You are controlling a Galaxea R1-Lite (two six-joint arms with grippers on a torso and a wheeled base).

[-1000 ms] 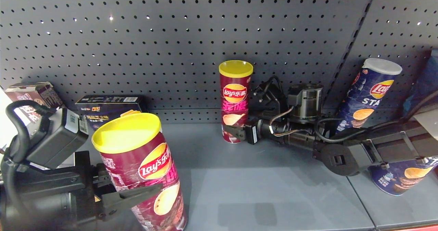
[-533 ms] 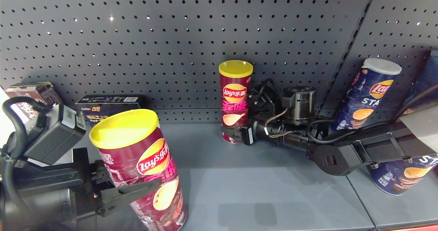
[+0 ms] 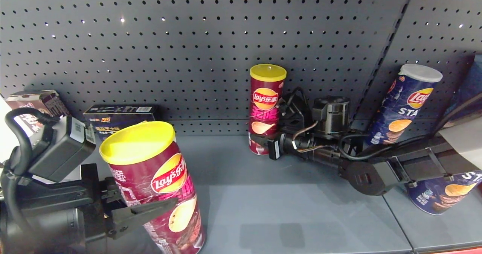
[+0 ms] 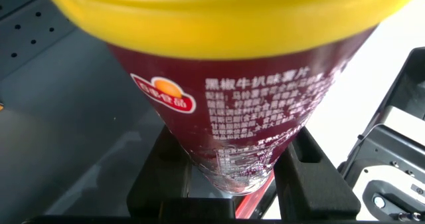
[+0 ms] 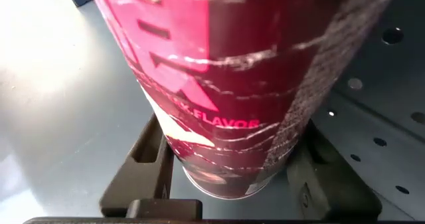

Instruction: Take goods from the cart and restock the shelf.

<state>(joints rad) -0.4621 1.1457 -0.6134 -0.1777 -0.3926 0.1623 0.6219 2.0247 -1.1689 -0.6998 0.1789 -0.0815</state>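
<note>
two left fingers (image 4: 311,176) sit one on each side of the near red can (image 3: 158,178), pressed on its lower body, so we log the left gripper (image 3: 158,203) as clamped on it, the gap just as wide as the can. near red can has a yellow lid and leans a bit, lid toward the robot's left. it is at the front left of the grey shelf (image 3: 286,201); we cannot tell if its base sits on the shelf or hangs just over it

right fingers (image 5: 141,167) likewise flank the far red can (image 3: 265,103) low on its body, both touching it, so we log the right gripper (image 3: 260,142) as closed on that can too. far red can also has a yellow lid, stands close to upright with a slight tilt, and is at the back of the shelf just in front of the pegboard wall (image 3: 169,50), about mid width. we cannot tell if its base touches the shelf. the right arm comes in low across the shelf from the robot's right

further out: a blue can (image 3: 408,103) with a white lid leans near the back on the right, and a second blue can (image 3: 440,193) sits nearer the front right, partly hidden behind the right arm. a dark box (image 3: 120,114) lies at the back left against the pegboard wall, behind the near red can, with another box (image 3: 34,99) further left, well apart from both red cans
</note>
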